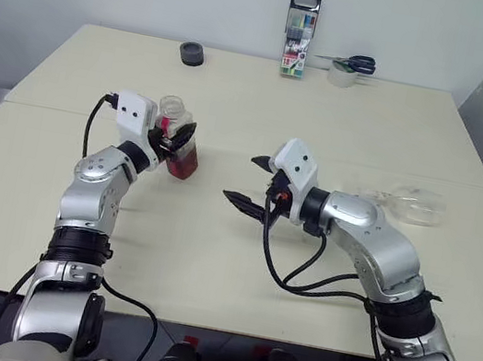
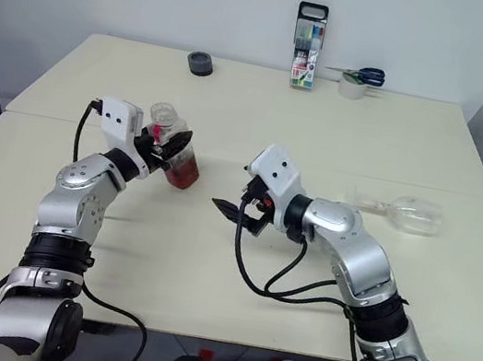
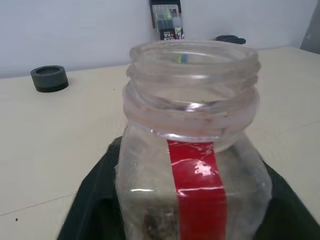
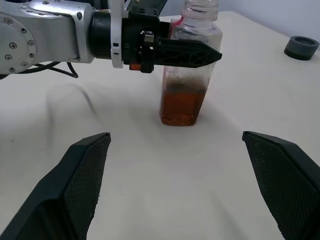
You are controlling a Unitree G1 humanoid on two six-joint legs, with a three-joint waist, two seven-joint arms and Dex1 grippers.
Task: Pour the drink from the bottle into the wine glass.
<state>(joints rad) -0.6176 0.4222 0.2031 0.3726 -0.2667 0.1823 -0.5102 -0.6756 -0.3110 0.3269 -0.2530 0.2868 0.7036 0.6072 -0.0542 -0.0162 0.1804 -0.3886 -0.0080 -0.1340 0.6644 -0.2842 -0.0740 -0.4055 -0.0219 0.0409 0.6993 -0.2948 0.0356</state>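
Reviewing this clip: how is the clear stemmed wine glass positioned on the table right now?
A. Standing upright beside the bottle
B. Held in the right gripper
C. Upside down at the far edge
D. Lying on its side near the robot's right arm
D: the clear stemmed wine glass lies on its side on the cream table, beyond the right arm.

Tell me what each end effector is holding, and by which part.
The right end effector is open and empty. The left end effector sits around the bottle's upper body, but whether it grips cannot be told.
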